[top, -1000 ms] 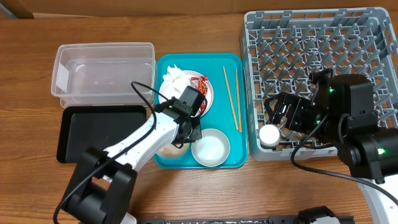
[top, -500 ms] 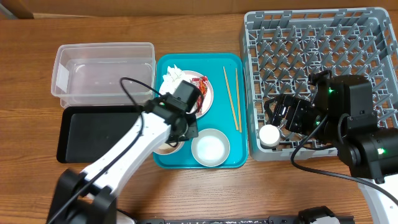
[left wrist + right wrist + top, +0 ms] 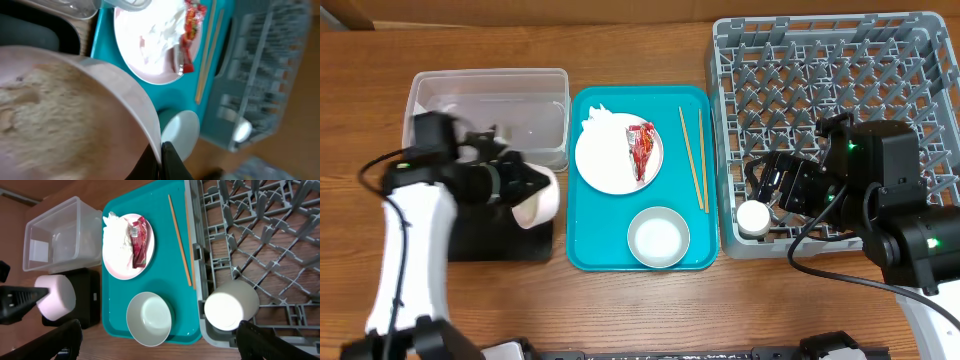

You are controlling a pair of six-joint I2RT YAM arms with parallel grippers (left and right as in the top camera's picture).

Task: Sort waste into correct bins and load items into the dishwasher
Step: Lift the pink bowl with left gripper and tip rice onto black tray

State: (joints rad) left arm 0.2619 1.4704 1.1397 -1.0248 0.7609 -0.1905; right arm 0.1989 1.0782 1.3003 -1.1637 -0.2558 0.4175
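My left gripper (image 3: 525, 186) is shut on the rim of the small pale-pink bowl (image 3: 542, 200), which it holds tilted on edge over the black tray (image 3: 500, 243). Close up in the left wrist view, the bowl (image 3: 60, 100) fills the left side with blurred pale grainy matter in it. The jaws are pinched on its edge. On the teal tray (image 3: 585, 255) lies the large white plate (image 3: 610, 160) with a crumpled napkin (image 3: 599, 120) and a red wrapper (image 3: 642, 148). Beside it are the chopsticks (image 3: 692, 158) and the other bowl (image 3: 658, 237). My right gripper (image 3: 160, 342) stands open above the white cup (image 3: 231, 305) in the dish rack (image 3: 830, 90).
The clear tub (image 3: 485, 110) sits behind the black tray at the left. The rack's front wall (image 3: 820, 248) runs close under my right arm. Bare wooden table shows along the front edge.
My left arm has lifted the pale-pink bowl off the teal tray and swung it left over the black tray, tipping it. The right arm has not moved.
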